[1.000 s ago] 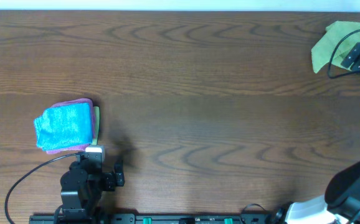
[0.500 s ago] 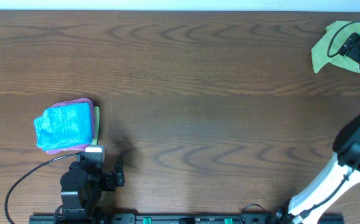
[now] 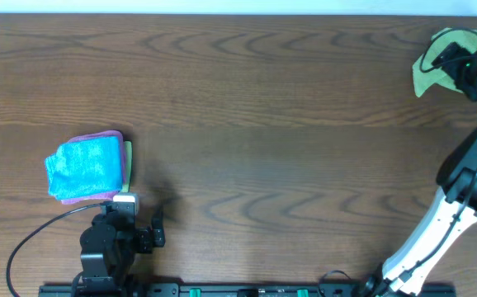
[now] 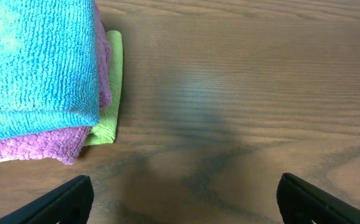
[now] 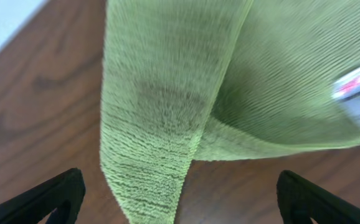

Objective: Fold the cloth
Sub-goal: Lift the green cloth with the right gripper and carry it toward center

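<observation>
Two grippers, both with jaws spread wide, neither clamped on anything.
We see the right gripper (image 5: 180, 205) above the cloth (image 5: 167, 93), which lies rumpled at the table's (image 3: 263, 124) far right corner, white tag (image 5: 357, 93) showing; the left gripper (image 4: 183, 199) sits near a blue cloth (image 4: 37, 56) stacked on a pink cloth (image 4: 30, 149).

The lime-green cloth (image 5: 167, 93) fills the upper middle, rumpled, with a ribbed flap lying over a broader fold and reaching the bottom edge. A white tag (image 5: 356, 93) with red print shows blurred at its right side. Dark wood desk (image 5: 37, 118) lies left and below. The right gripper (image 5: 180, 200) has its jaws spread wide, clear of the cloth.
</observation>
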`<action>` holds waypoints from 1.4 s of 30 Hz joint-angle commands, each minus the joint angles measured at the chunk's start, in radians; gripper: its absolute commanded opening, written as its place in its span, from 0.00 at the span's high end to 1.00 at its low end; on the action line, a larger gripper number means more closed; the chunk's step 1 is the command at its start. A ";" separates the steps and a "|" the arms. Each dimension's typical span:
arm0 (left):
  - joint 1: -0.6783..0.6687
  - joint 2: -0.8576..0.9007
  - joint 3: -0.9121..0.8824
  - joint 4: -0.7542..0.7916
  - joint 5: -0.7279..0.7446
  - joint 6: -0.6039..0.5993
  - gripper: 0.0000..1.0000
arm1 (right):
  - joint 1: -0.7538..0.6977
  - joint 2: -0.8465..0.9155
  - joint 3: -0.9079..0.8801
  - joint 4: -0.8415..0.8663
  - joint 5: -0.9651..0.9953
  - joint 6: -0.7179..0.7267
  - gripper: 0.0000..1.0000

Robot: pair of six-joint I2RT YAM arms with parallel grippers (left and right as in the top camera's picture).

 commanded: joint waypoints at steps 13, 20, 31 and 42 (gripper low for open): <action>-0.005 -0.006 -0.010 -0.030 -0.011 0.017 0.05 | 0.095 0.076 0.019 0.024 -0.051 0.035 0.10; -0.005 -0.006 -0.010 -0.030 -0.011 0.017 0.05 | 0.104 0.077 0.017 0.009 0.002 0.035 0.11; -0.005 -0.006 -0.010 -0.030 -0.011 0.017 0.05 | 0.103 0.111 0.014 -0.026 0.026 0.031 0.10; -0.005 -0.006 -0.010 -0.030 -0.011 0.017 0.05 | 0.103 0.112 0.014 -0.009 0.041 0.031 0.42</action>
